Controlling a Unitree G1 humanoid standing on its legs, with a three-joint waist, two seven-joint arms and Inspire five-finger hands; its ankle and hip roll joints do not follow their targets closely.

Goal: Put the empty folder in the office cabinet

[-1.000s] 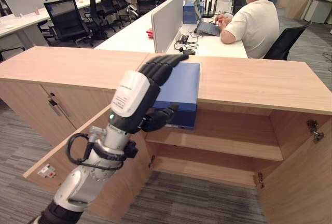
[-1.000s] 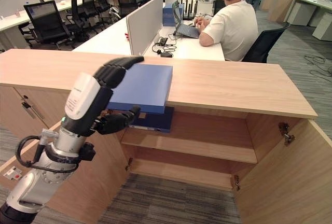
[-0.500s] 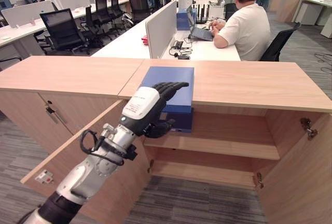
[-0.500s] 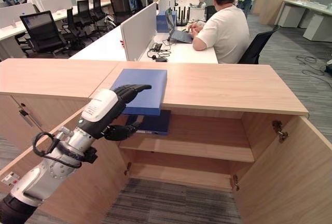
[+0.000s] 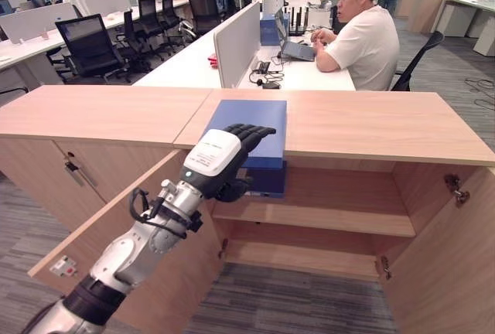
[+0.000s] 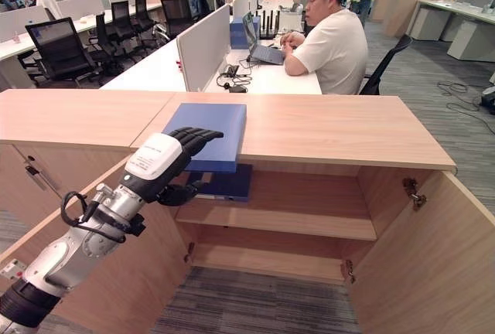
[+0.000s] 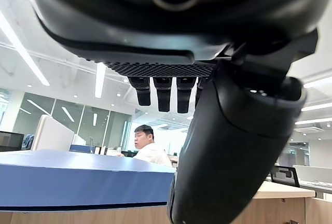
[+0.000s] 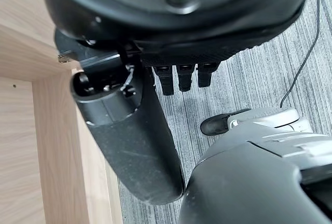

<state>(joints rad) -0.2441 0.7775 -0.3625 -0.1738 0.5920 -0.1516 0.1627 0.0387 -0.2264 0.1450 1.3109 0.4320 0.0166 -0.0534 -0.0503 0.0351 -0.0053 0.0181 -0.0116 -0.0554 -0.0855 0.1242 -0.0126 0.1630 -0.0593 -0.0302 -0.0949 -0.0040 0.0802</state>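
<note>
I am bringing my left hand (image 5: 220, 158) down to the blue folder (image 5: 255, 125), which is lying flat on top of the cabinet (image 5: 387, 121) with its near end jutting out past the front edge, above the open compartment. My fingers (image 6: 197, 136) are lying over the folder's top face and my thumb (image 6: 179, 193) is curling in beneath the overhanging end, so I am judging the hand to be still open around that near left corner; my wrist view is showing the blue slab (image 7: 78, 180) passing right beside the thumb (image 7: 228, 146).

The folder's long axis is running straight away from me, from the cabinet's front edge toward the desks behind. It is lying directly ahead of and just below the fingers of my left hand. My right hand (image 8: 135, 130) is hanging low with its fingers relaxed, holding nothing, beside a wooden panel (image 8: 31, 130) and over the carpet, so the left is the nearer one by far.

The shelf (image 5: 325, 210) I am aiming for is sitting right below the folder's overhanging end, with a second dark blue item (image 5: 267, 179) already lying on its left part. I am expecting to draw the folder toward me, then lower it and slide it in lengthwise.
</note>
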